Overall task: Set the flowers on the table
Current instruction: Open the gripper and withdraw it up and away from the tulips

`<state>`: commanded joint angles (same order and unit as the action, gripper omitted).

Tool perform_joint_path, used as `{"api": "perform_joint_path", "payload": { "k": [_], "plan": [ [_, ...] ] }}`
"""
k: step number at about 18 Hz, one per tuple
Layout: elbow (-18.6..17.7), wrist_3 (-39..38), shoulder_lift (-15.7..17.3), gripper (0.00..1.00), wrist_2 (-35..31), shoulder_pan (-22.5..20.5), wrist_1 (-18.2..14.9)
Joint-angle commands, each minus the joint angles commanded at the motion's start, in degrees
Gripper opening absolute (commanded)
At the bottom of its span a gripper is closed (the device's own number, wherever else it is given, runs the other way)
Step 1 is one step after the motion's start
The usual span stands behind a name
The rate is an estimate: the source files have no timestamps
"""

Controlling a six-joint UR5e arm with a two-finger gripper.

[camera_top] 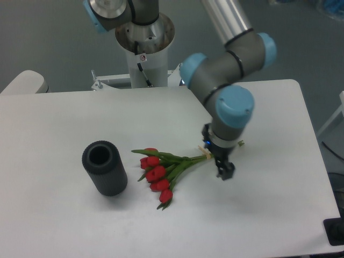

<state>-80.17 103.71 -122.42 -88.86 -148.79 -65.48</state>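
The flowers (159, 173), a small bunch of red tulips with green stems tied by a pale band (206, 156), lie low over the white table (64, 226) at its middle. The blossoms point left and toward the front and seem to rest on the surface. My gripper (223, 169) points down at the right end of the stems, just past the band. Its dark fingers are open above the stem ends.
A dark grey ribbed hollow cylinder (105, 167) stands upright just left of the blossoms, about a hand's width away. The arm's white base column (144, 51) stands at the table's back edge. The table's right edge is close to my gripper's right.
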Motion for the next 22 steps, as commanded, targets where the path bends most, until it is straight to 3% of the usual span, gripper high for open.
{"api": "perform_joint_path", "payload": {
  "k": [7, 22],
  "plan": [
    [7.22, -0.26, -5.37, 1.00, -0.17, -0.36, -0.26],
    [8.37, -2.46, -6.87, 1.00, -0.17, 0.34, 0.00]
  ]
}}
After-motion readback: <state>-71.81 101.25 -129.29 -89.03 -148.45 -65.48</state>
